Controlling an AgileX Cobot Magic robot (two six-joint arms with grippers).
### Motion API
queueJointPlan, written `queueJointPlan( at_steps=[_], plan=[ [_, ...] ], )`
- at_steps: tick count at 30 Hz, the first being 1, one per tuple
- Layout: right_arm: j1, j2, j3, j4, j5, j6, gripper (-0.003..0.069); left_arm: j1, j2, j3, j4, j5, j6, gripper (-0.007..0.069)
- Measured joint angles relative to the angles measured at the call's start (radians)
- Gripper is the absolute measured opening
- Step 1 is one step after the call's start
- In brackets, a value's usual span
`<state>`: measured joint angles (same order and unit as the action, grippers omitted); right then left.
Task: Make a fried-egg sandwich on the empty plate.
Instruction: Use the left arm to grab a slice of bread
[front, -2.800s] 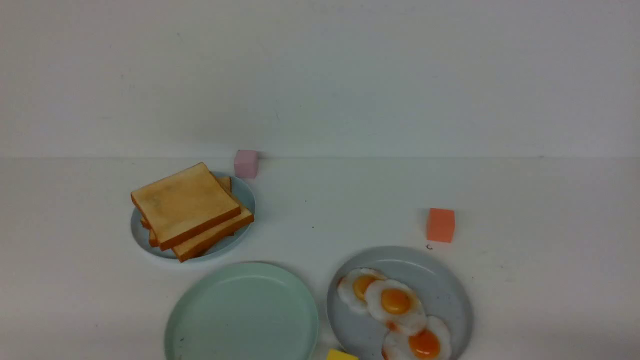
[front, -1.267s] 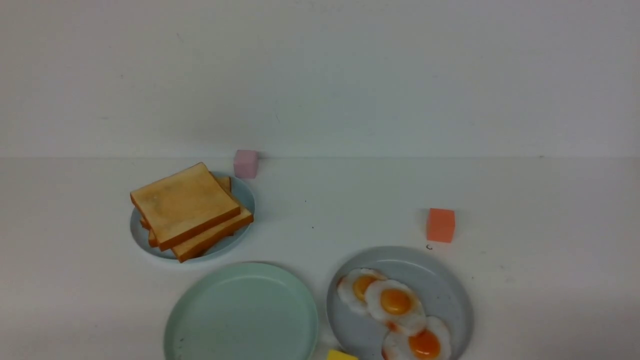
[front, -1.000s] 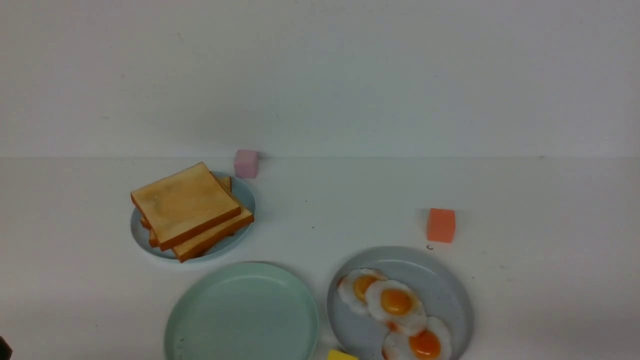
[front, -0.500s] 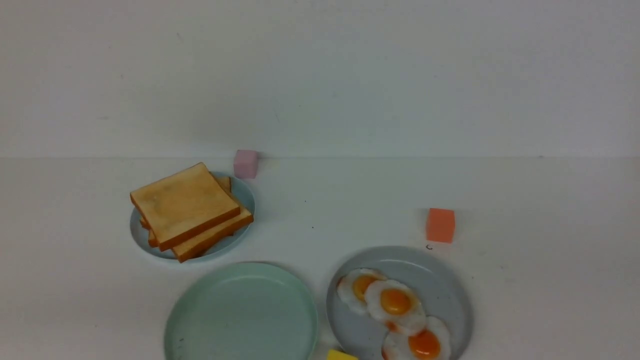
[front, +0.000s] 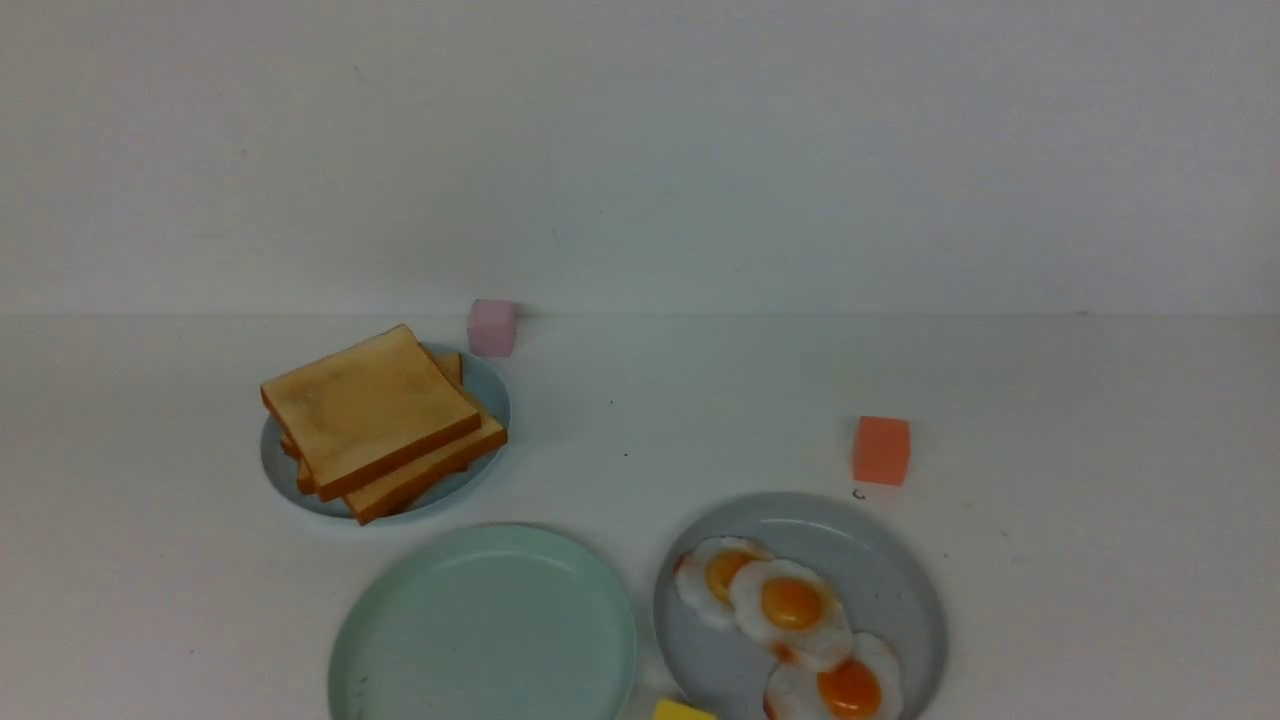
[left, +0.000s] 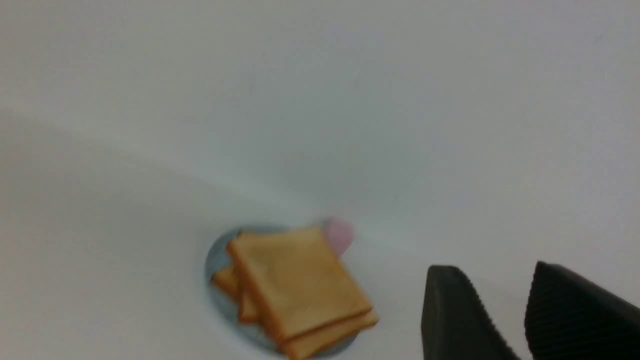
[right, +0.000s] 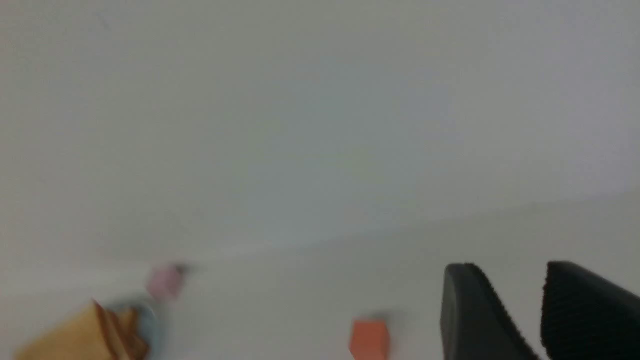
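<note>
The empty mint-green plate lies at the front, left of centre. A stack of loose toast slices sits on a small pale-blue plate behind it and also shows in the left wrist view. Three fried eggs lie on the grey-blue plate to the right. No fried-egg sandwich is in view. Neither gripper shows in the front view. My left gripper is open and empty, in the air short of the toast. My right gripper is open and empty.
A pink cube stands behind the toast plate by the back wall. An orange cube stands behind the grey-blue plate and shows in the right wrist view. A yellow block lies at the front edge between the two big plates.
Plates, toast, eggs and cubes have not moved. A dark bit showed at the front view's bottom left corner a second ago and is gone now.
</note>
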<state>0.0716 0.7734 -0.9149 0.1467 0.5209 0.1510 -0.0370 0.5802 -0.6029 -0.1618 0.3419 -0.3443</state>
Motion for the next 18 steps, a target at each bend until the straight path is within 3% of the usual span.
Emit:
queueJointPlan(
  at_steps=[10,18],
  plan=[
    [0.217,0.263,0.018,0.215,0.226,-0.230,0.0242,0.000,0.419,-0.075,-0.048,0.054,-0.063,0.0238],
    [0.351,0.317,0.018,0.252,0.269,-0.258,0.0265,0.001,0.772,-0.365,-0.058,0.235,-0.013,0.0239]
  ],
)
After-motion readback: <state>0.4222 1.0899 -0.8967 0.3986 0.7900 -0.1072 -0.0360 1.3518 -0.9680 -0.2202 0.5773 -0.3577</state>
